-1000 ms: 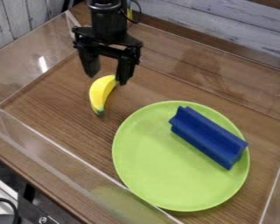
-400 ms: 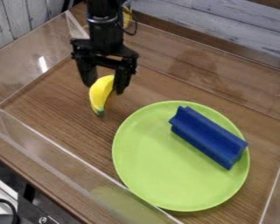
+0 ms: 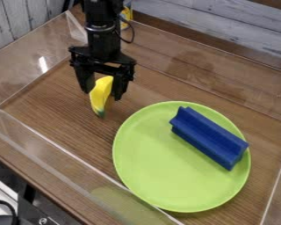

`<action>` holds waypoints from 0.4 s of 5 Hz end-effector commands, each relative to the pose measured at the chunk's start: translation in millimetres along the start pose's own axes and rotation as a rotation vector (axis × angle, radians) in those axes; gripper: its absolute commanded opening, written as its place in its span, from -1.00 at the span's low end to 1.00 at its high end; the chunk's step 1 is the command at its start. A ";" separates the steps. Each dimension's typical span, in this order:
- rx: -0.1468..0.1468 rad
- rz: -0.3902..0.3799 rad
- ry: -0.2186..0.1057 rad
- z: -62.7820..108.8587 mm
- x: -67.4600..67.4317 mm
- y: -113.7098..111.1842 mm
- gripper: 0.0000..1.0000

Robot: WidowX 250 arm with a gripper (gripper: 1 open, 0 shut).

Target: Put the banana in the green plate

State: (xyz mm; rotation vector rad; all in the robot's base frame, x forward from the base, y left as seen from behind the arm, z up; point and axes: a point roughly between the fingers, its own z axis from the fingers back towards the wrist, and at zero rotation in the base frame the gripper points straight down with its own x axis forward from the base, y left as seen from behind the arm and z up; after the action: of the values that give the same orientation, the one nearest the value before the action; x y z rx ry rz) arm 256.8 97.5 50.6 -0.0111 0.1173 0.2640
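The banana lies on the brown wood-grain table in the left-centre of the frame, its length running roughly up and down the picture with the lower, darker tip pointing toward the bottom. It is not on the green plate — that large round plate fills the lower right of the frame, and its left rim sits near the banana's lower tip but apart from it. A blue rectangular block rests on the plate's upper right part, lying diagonally from upper left to lower right. The black gripper hangs from the arm that comes in from the top of the frame and points straight down over the banana. Its fingers are spread wide, one on the left of the banana's upper half and one on the right, so the yellow fruit shows in the gap between them. They straddle it without pinching — nothing is held, and whether the fingertips touch the table cannot be told from this angle. Clear walls ring the table, with the near left wall crossing the lower left corner of the frame and a pale planked surface showing beyond the far edge at upper right.
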 end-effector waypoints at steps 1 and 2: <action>0.008 0.018 -0.022 3.8 2.5 6.5 1.00; 0.005 0.028 -0.018 0.3 4.7 8.7 1.00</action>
State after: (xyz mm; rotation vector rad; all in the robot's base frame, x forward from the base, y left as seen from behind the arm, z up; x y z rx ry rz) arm 254.5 103.4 42.3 -0.0107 0.1349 0.2878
